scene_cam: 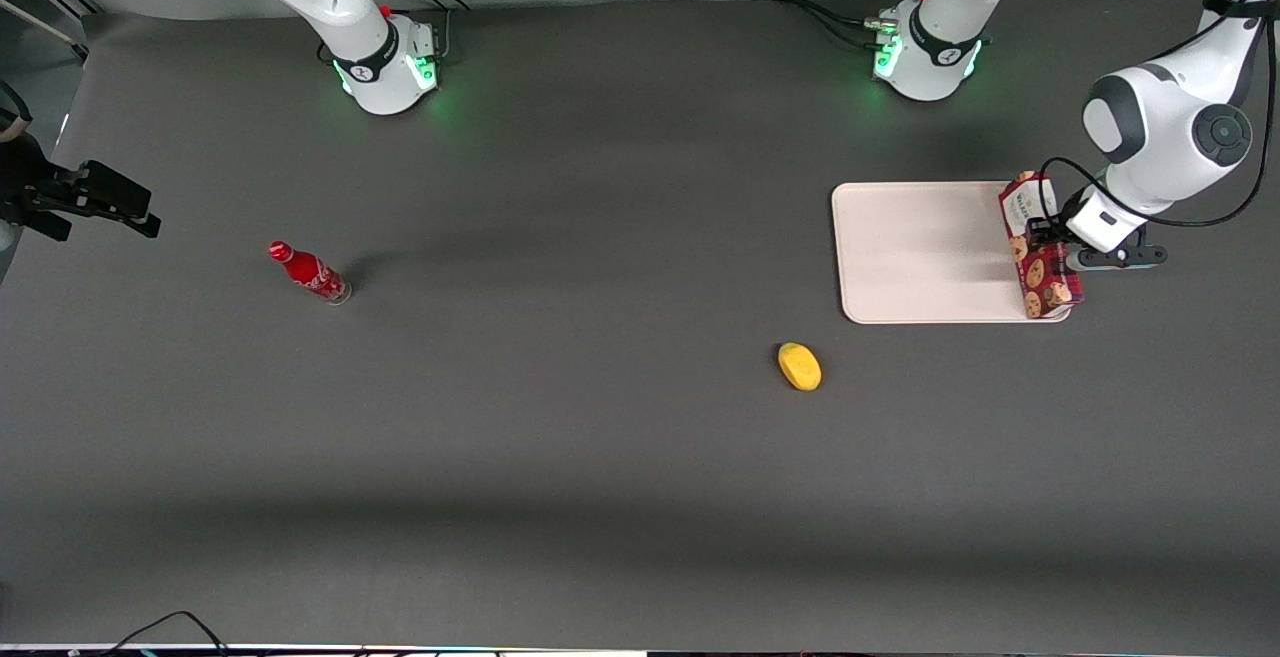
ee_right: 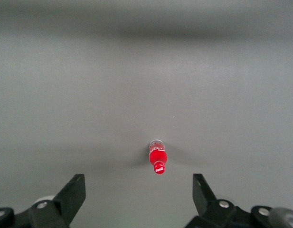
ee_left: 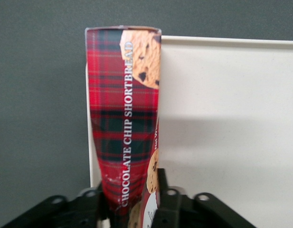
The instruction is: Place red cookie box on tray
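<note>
With my gripper [scene_cam: 1040, 234] clamped on the box [scene_cam: 1040, 249] at the tray's [scene_cam: 920, 257] three-o'clock edge, I'd shift toward nine o'clock before releasing.

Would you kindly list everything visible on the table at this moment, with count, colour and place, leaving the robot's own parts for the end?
red cookie box: one, dark-red tartan with cookie pictures, held over the tray's edge at the working arm's end.
tray: one, cream-white, on the table toward the working arm's end.
yellow object: one, yellow, on the table, nearer the front camera than the tray.
red bottle: one, red, on the table toward the parked arm's end.
table: one, dark grey.
gripper: one, black fingers, shut on the box above the tray's edge.
</note>
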Motion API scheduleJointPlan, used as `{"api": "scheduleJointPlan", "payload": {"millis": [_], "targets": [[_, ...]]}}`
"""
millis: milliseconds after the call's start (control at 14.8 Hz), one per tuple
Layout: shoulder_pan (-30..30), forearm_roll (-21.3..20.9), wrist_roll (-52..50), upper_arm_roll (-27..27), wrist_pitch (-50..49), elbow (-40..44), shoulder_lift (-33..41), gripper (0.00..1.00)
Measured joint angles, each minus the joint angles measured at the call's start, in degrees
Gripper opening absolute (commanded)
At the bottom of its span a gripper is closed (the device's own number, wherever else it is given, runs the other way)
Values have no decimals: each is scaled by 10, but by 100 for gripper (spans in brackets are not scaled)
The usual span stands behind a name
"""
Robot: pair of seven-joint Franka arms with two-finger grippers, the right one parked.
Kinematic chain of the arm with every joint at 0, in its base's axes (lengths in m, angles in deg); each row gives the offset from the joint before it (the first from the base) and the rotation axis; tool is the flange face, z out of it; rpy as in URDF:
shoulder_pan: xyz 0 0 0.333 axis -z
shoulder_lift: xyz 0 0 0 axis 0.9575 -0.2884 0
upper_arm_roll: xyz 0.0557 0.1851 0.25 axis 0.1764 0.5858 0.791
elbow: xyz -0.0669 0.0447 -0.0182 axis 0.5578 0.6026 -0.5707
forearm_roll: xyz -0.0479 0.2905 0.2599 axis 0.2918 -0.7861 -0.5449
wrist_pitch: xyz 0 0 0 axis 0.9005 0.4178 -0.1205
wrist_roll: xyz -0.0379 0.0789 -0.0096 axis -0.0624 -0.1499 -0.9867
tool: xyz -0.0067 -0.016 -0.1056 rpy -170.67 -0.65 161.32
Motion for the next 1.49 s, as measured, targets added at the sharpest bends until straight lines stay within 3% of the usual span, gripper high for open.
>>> {"api": "scheduleJointPlan", "payload": {"millis": [473,878,1216,1486], "targets": [[1,-1,0,-14,-112,67,3,100],[10,0,-34,-42,-392,290,23,100],[100,0,-109,-34,-549,474,33,100],[192,-7,-169,-22,-581,533,33,100]]}}
